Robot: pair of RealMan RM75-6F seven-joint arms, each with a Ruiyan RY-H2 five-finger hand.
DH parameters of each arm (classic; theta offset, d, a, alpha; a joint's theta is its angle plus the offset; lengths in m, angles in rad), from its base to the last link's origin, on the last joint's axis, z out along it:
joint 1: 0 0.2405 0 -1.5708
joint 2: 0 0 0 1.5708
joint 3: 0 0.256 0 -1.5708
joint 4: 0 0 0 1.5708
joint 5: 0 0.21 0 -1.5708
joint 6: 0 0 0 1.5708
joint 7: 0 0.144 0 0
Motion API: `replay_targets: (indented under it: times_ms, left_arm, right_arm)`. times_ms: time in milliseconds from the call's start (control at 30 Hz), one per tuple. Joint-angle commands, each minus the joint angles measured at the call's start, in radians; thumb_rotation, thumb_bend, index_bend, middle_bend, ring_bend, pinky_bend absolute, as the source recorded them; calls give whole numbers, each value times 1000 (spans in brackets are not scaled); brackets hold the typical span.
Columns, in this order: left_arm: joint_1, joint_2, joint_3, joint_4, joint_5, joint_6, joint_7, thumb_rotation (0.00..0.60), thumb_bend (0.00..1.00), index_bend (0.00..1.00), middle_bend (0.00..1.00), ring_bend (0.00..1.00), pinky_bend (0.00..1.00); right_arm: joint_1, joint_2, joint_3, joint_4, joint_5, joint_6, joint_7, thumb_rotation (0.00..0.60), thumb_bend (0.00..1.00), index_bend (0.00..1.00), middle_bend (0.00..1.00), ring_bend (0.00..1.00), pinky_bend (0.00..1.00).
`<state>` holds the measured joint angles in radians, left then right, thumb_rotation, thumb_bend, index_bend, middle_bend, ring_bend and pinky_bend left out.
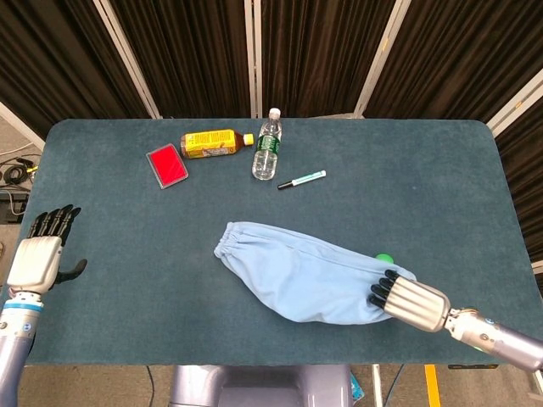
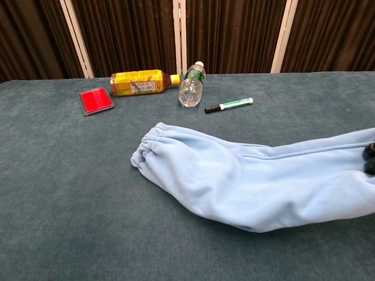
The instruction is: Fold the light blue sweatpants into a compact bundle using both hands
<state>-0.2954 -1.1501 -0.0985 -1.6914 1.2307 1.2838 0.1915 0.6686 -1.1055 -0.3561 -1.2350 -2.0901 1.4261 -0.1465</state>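
Note:
The light blue sweatpants [image 1: 310, 275] lie stretched across the table's near right part, folded lengthwise, their gathered elastic end [image 2: 149, 146] toward the middle. My right hand [image 1: 405, 300] grips the other end near the front right edge, fingers curled over the cloth. In the chest view only its dark fingertips [image 2: 370, 158] show at the right border, on the sweatpants [image 2: 258, 181]. My left hand [image 1: 38, 254] hovers open, fingers apart, over the table's left edge, far from the cloth. It does not show in the chest view.
At the back stand a red flat box [image 1: 167, 165], a yellow-labelled bottle lying down [image 1: 210, 143], a clear water bottle [image 1: 266, 146] and a black-capped marker [image 1: 302, 180]. A green ball [image 1: 384, 258] peeks out behind the cloth beside my right hand.

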Motion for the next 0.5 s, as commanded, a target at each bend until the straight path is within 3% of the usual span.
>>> replay_targets:
  times_ms: [33,167,500]
  left_arm:
    - [4,3,-3,-3,1,6,-5,600,327,0,0,0,0]
    - [5,8,-3,-4,1,3,-7,600,337,0,0,0,0]
    - [-2,4,-7,2,-4,-15,-3,600,337,0,0,0,0]
  right_arm:
    - [2,26,3,-48,-24,10,-14,600,781,600,574,492,442]
    - [38,25,47,-107,-29,-23,-26,600,778,594,575,495,443]
    - [245,-53,270,-246,63,-304,-96,600,778,587,573,495,444]
